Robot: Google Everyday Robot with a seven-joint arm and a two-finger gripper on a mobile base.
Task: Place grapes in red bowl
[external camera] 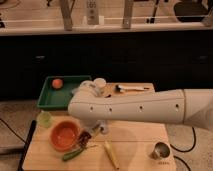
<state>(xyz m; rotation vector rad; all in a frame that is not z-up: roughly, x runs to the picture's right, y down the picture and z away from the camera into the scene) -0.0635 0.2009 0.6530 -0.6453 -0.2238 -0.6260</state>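
The red bowl (64, 135) sits on the wooden table at the front left, and nothing shows inside it. My gripper (89, 134) hangs from the big white arm that reaches in from the right, just off the bowl's right rim. It is shut on the grapes (85, 136), a small dark reddish bunch held beside the rim and well above the table. The arm's wrist hides the upper part of the fingers.
A green tray (47, 100) with an orange ball (58, 83) stands at the back left, and a pale-green cup (45, 118) is beside the bowl. A green vegetable (75, 154), a yellow item (111, 154) and a metal cup (161, 150) lie along the front. A utensil (132, 88) lies at the back.
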